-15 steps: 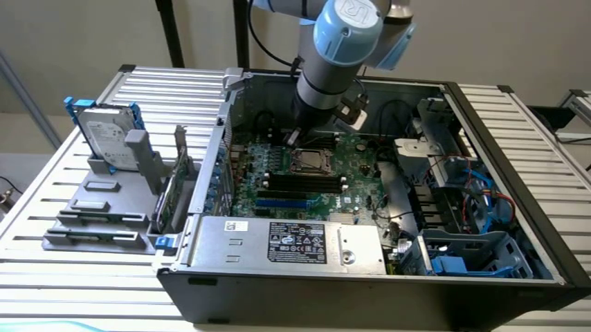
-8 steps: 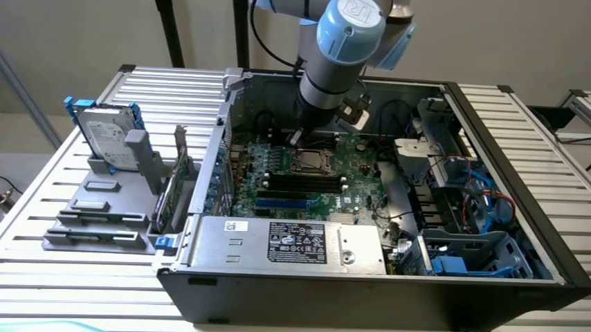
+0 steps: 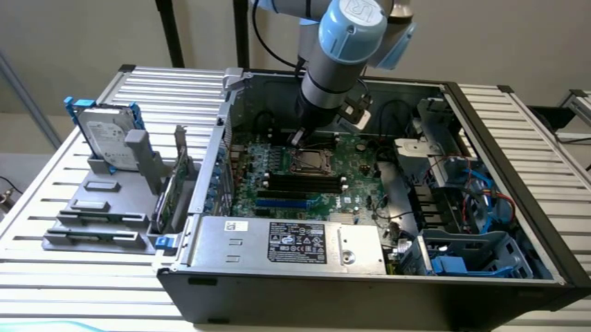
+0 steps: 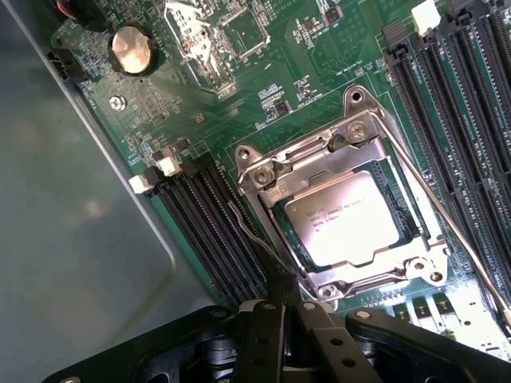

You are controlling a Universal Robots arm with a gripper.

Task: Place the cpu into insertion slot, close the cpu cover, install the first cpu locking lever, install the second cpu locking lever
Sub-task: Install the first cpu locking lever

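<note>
Faint print on cpu (image 4: 343, 219) & label (image 3: 297, 242) on PSU box (image 3: 360, 243), both illegible.

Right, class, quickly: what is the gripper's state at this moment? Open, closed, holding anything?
Gripper: fingers closed, tips at the locking lever beside the cpu cover; whether they grip the lever cannot be told.

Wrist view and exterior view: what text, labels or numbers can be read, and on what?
No text reads clearly.
cpu: printed lines, too blurred to read.
power supply label: print and marks, too small to read.
hard drive label: too small to read.
</note>
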